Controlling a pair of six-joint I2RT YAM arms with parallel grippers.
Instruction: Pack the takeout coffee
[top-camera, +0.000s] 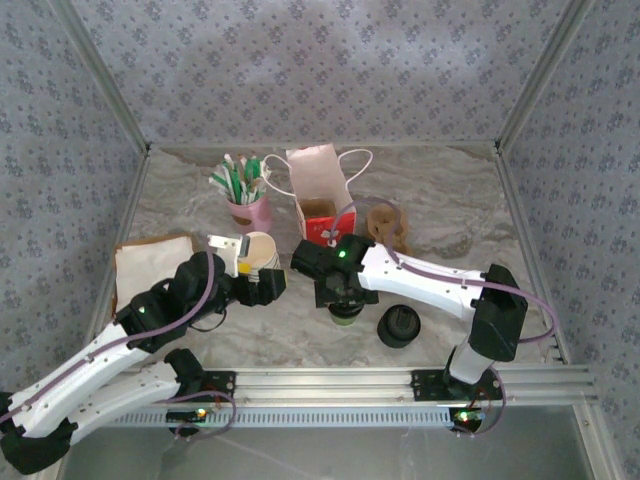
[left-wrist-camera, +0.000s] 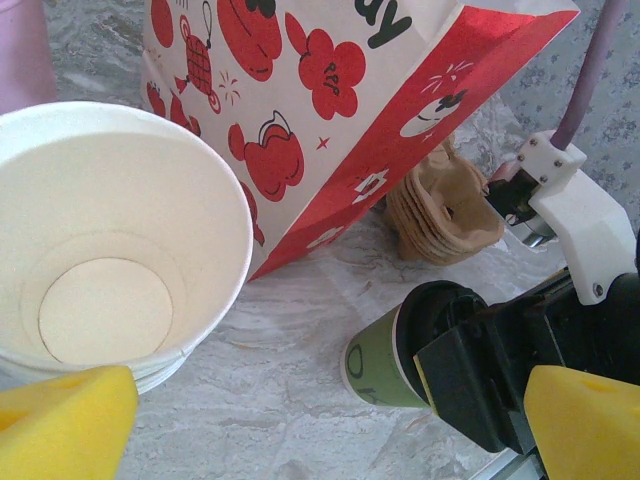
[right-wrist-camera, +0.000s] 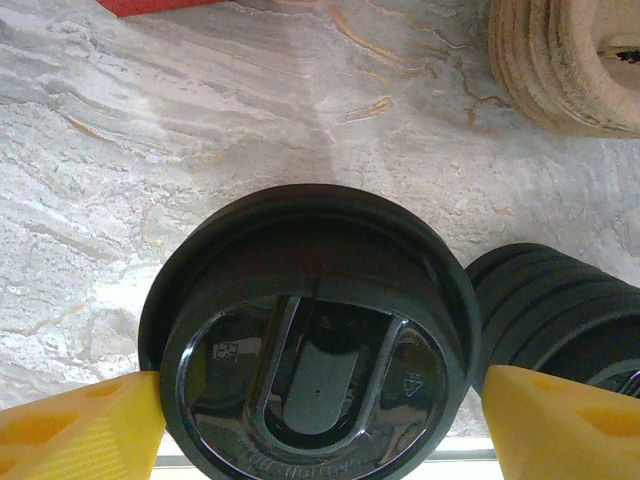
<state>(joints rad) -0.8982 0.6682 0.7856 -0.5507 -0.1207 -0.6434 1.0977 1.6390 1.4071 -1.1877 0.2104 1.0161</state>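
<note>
Right arm: your right pincer (top-camera: 345, 293) sits over the takeout coffee (top-camera: 346, 314), a small green-sided paper cup with a round black plastic lid. The cup stands upright on the marbled grey worktop (top-camera: 450, 235). It is on the arm-base side of the white paper bag with red prints (top-camera: 318, 185), near the bag but not touching it.

Right wrist view: the right pincer (right-wrist-camera: 322, 385) straddles the lid of the takeout coffee (right-wrist-camera: 310, 350). One yellow foam pad (right-wrist-camera: 90, 430) meets the rim. The other pad (right-wrist-camera: 560, 420) is just beside the rim. You cannot tell whether the lid is clamped or only bracketed.

Left arm: your left pincer (top-camera: 265, 285) is on the arm-base side of the bag, off towards its left. Left wrist view: the left pincer (left-wrist-camera: 330, 390) is spread wide, with nothing between its yellow fingertips. The stack of white paper cups (left-wrist-camera: 110, 260) stands just beyond one fingertip and in front of the bag (left-wrist-camera: 300, 120). The takeout coffee (left-wrist-camera: 375, 365) shows its green side under the right arm's black wrist.

Other items, placed from the bag:
- Pile of black plastic lids (top-camera: 398, 325): arm-base side, further right than the coffee and just beside it (right-wrist-camera: 560, 310).
- Stack of brown cardboard cup carriers: against the bag's right side (left-wrist-camera: 445, 215).
- Pink cup holding stirrers (top-camera: 250, 212): left of the bag.
</note>
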